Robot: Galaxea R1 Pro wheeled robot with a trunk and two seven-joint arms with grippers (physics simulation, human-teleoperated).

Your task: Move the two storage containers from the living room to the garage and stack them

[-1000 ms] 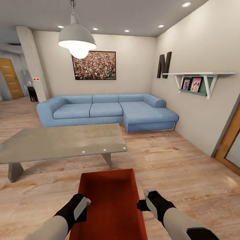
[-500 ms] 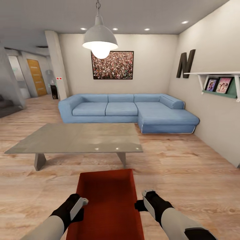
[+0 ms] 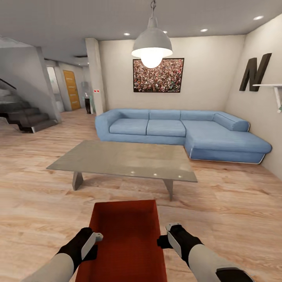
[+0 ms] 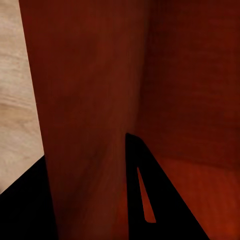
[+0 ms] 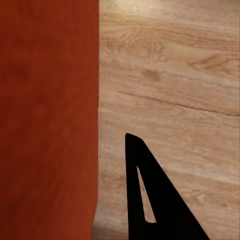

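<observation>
Storage container (image 3: 124,239) held between both grippers — left gripper (image 3: 94,242) and right gripper (image 3: 167,239) each clamped on a side wall — above wood-plank floor (image 3: 235,203).

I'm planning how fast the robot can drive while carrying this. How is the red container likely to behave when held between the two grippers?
The container looks stiff: its walls stay straight between the left gripper and right gripper. It looks empty, so probably light. The grip seems to sit at its side walls with nothing visible beneath, so it could slip or tilt on sharp turns.
</observation>
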